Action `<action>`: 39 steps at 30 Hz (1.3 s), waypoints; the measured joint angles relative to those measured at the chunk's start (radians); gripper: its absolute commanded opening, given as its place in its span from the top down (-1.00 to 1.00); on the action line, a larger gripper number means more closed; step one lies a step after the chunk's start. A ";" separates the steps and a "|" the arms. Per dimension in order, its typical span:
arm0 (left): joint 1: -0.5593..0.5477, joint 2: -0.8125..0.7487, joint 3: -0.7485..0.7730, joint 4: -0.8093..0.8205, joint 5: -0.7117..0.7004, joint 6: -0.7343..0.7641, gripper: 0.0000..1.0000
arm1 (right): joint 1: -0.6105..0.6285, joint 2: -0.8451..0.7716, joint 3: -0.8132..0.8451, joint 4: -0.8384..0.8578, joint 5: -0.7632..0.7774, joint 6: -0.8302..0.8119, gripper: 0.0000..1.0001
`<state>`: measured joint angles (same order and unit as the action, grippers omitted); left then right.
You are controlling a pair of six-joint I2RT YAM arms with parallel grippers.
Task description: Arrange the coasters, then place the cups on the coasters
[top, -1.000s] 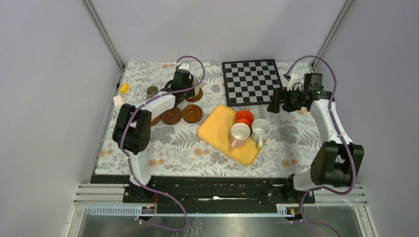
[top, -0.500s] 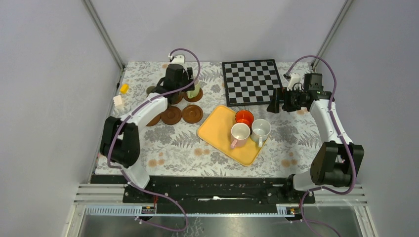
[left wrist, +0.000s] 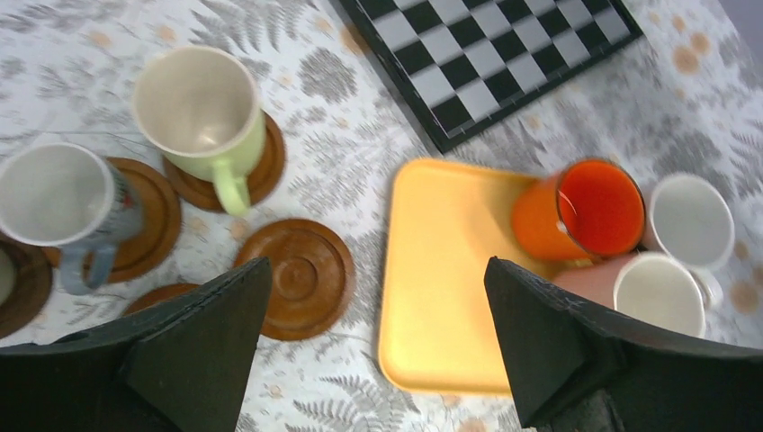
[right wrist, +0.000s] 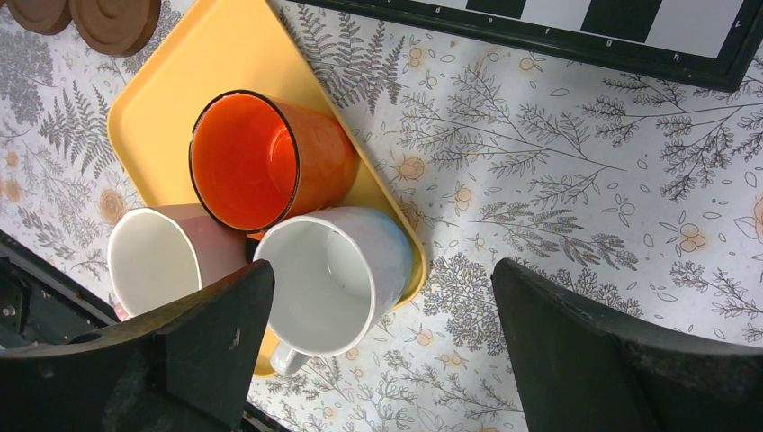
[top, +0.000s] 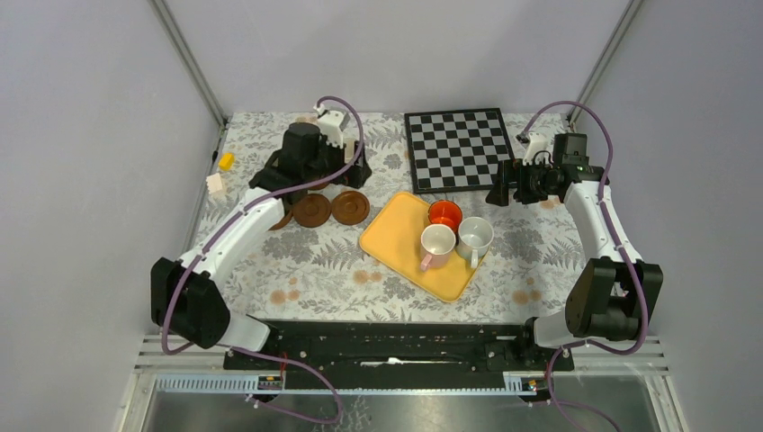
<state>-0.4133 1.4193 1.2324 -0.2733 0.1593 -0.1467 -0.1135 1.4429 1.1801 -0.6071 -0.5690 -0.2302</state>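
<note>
**Operator:** My left gripper [left wrist: 373,297] stands wide with nothing between its fingers, hanging over the cluster of coasters. The right gripper [right wrist: 382,270] is just as wide and empty, above the bare cloth beside the tray.

**Spotter:** Where do the cups stand?

**Operator:** The pale green cup [left wrist: 198,112] sits upright on a coaster. The blue-grey cup [left wrist: 58,198] sits on the coaster beside it. Near the green handle lies a bare coaster [left wrist: 297,279], and another is half hidden behind my left finger. The orange cup [right wrist: 261,162], pinkish cup [right wrist: 157,256] and white cup [right wrist: 328,274] huddle on the yellow tray [right wrist: 171,81], seemingly touching one another.

**Spotter:** Which would you go for?

**Operator:** The orange one, I reckon. Its side toward the chessboard [left wrist: 504,54] is free, while the other two crowd its near side. I'd bring one finger down inside the rim and one on the free outer wall, so nothing wedges between cups. I'd lift straight up before travelling, or the neighbours could get dragged across the tray.

**Spotter:** And the set-down?

**Operator:** I'd centre it inside the bare coaster's raised ring, lower it flat, and open only once it rests. I'd keep clear of the green handle on the way in. The chessboard lies beyond the tray, out of that path.
</note>
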 measured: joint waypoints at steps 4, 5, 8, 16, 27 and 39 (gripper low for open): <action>-0.031 -0.020 -0.053 -0.042 0.071 0.037 -0.98 | 0.000 0.000 0.000 0.000 0.003 0.000 -0.97; -0.039 -0.026 -0.072 -0.055 0.090 0.045 -0.98 | 0.000 0.000 0.000 0.000 0.005 0.000 -0.97; -0.072 -0.031 -0.116 -0.097 0.168 0.062 -0.98 | 0.000 0.000 0.002 -0.004 0.029 -0.006 -0.97; -0.259 -0.031 -0.152 -0.185 0.249 0.111 -0.98 | -0.001 0.014 0.051 -0.035 0.090 -0.017 -0.97; -0.417 -0.015 -0.153 -0.193 0.184 0.100 -0.96 | -0.001 -0.077 -0.047 -0.009 0.121 -0.027 -0.97; -0.564 0.143 -0.097 -0.109 0.036 -0.019 -0.54 | -0.002 -0.057 -0.049 0.022 0.131 -0.015 -0.97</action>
<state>-0.9771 1.5623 1.1355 -0.3820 0.1955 -0.1658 -0.1154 1.3861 1.1309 -0.5850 -0.4381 -0.2455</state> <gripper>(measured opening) 0.785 0.985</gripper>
